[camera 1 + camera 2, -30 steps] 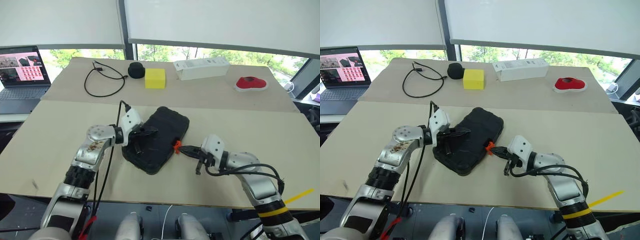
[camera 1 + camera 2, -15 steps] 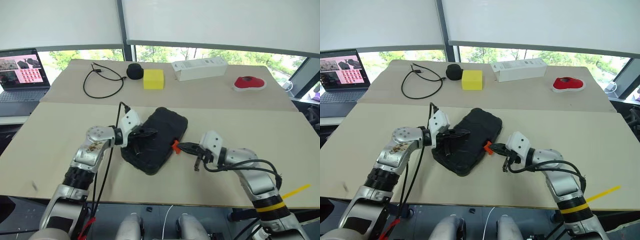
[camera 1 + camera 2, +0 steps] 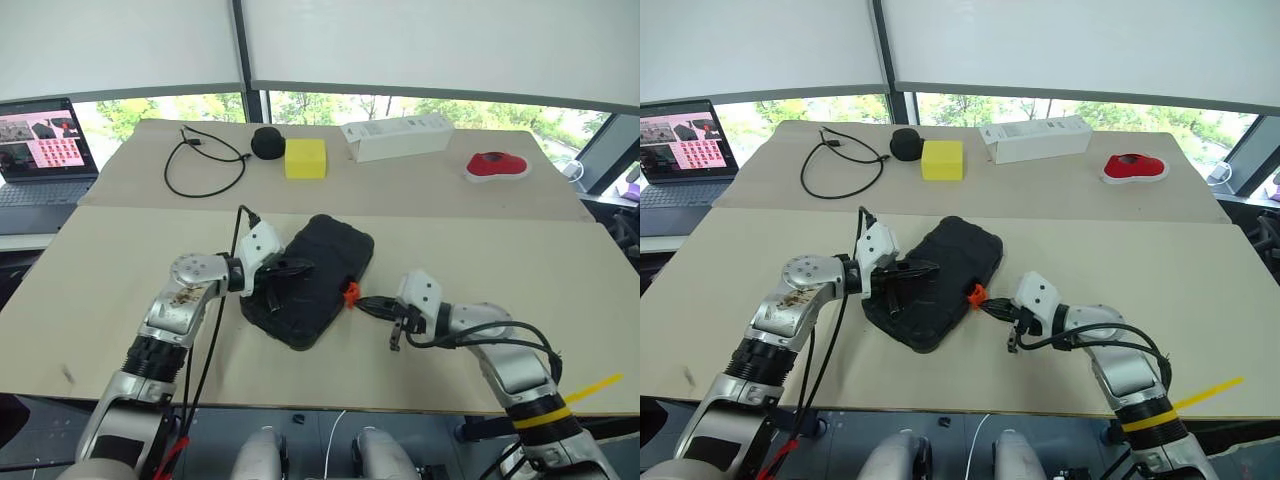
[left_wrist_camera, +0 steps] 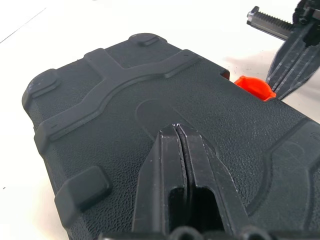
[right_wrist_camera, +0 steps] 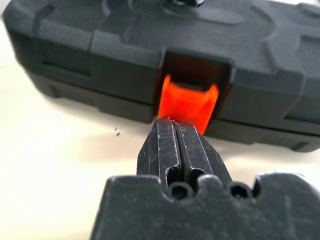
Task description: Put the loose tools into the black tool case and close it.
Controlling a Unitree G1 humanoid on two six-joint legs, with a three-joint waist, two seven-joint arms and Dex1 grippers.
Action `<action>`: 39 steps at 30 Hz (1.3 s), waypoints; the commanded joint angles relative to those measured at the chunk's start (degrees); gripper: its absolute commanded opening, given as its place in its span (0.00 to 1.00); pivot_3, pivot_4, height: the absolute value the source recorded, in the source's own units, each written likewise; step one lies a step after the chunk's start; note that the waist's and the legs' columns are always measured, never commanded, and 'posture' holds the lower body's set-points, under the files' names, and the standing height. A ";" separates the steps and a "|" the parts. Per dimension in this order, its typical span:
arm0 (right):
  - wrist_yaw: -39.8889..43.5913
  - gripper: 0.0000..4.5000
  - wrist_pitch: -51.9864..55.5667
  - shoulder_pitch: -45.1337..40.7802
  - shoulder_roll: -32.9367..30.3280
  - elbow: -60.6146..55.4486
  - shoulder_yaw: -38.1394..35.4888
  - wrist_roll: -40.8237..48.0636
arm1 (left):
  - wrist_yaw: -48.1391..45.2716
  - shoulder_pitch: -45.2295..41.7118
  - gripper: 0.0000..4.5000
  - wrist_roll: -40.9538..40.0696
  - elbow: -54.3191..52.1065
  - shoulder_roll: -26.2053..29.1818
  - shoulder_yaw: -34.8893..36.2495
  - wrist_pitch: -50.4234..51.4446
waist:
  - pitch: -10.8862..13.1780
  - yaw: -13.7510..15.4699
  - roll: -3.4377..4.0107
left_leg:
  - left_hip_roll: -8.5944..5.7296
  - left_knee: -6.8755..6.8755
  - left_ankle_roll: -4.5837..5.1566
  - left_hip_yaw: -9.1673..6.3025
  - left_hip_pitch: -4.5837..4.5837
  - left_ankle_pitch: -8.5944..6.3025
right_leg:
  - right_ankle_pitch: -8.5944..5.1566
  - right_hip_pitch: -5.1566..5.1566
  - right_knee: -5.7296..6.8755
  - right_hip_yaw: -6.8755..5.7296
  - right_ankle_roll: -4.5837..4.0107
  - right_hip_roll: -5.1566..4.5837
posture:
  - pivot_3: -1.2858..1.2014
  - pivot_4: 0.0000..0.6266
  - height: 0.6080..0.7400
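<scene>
Level, right gripper [image 5: 174,125] (jaws together) at latch [image 5: 187,100]

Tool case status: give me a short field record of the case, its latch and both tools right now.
case: black tool case, lid down, lying flat on the table
latch: orange latch on the case's side edge, sticking outward, facing the right tool
left tool: left tool, shut, fingertips on the lid
right tool: right tool, shut, tips right at the latch
loose tools: none seen on the table
behind case: yellow block, round black speaker, cable
</scene>
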 commanded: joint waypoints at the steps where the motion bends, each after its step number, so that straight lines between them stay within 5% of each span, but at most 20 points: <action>1: -0.44 0.00 -2.89 -1.96 0.96 1.13 -0.03 -0.84 | -1.17 3.42 0.02 1.55 2.57 0.90 -2.49 2.11 | 0.00 -0.09 0.00 | 0.00 -0.01 0.00 0.00 0.01 0.00 | 0.00 0.00 0.00 0.00 0.00 0.00 | 0.52 0.24 1.00; 39: 2.90 0.00 2.48 -5.95 1.24 1.86 1.14 -2.75 | -1.71 4.75 0.02 2.03 2.51 1.60 -3.59 3.60 | -0.02 -0.95 0.01 | 0.02 -0.15 0.00 -0.03 0.09 0.00 | -0.02 0.00 -0.01 0.07 -0.03 0.03 | 0.52 0.24 1.00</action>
